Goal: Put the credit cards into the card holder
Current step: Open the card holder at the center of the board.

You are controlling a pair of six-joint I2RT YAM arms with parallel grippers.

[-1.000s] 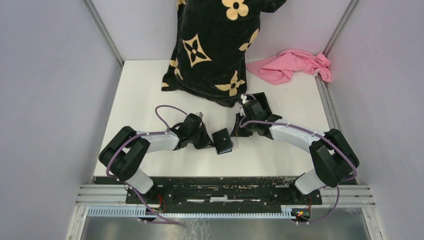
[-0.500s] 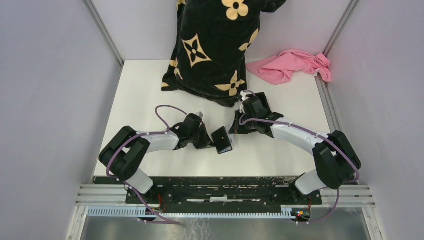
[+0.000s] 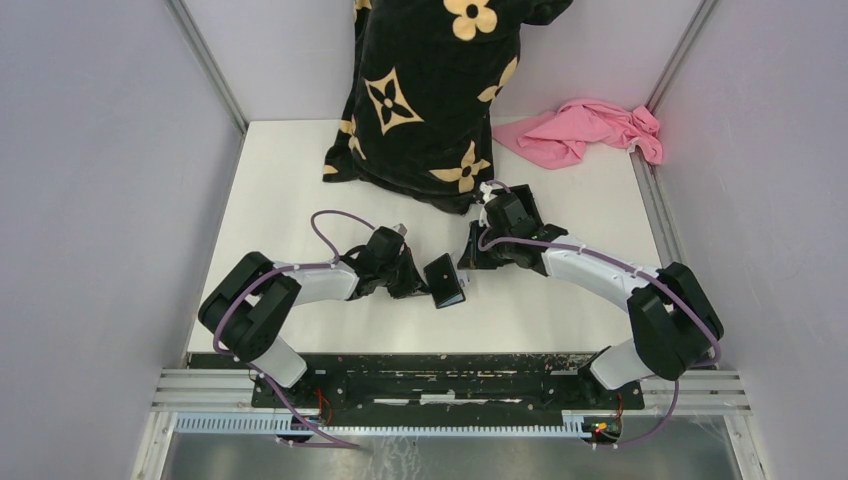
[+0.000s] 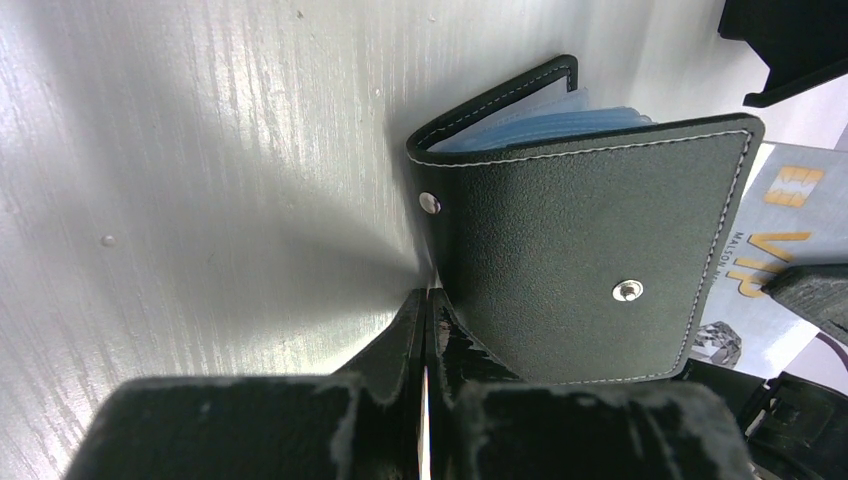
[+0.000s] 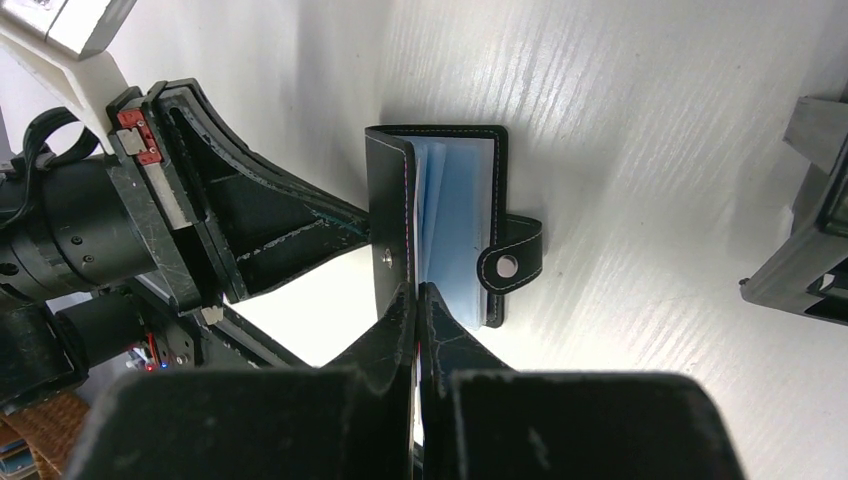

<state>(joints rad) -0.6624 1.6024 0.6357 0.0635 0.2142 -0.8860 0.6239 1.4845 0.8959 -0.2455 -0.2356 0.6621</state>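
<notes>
The black card holder (image 3: 443, 281) is held up half open between my two grippers, with bluish inner leaves (image 5: 455, 220) showing. My left gripper (image 4: 425, 298) is shut on the edge of its studded cover (image 4: 580, 250). A whitish-grey credit card (image 4: 770, 240) with gold VIP lettering pokes out behind the holder on the right. My right gripper (image 5: 416, 292) is shut with its tips at the holder's lower edge, between cover and leaves, and appears to pinch that card edge-on. The holder's strap (image 5: 510, 262) hangs loose.
A black shallow tray (image 5: 800, 230) lies just right of the right gripper. Black cloth with gold flowers (image 3: 430, 90) hangs at the back centre. A pink cloth (image 3: 585, 130) lies at the back right. Grey walls close in both sides.
The right gripper has moved slightly up, and the holder has tipped a little towards the left gripper. Both grippers stay shut.
</notes>
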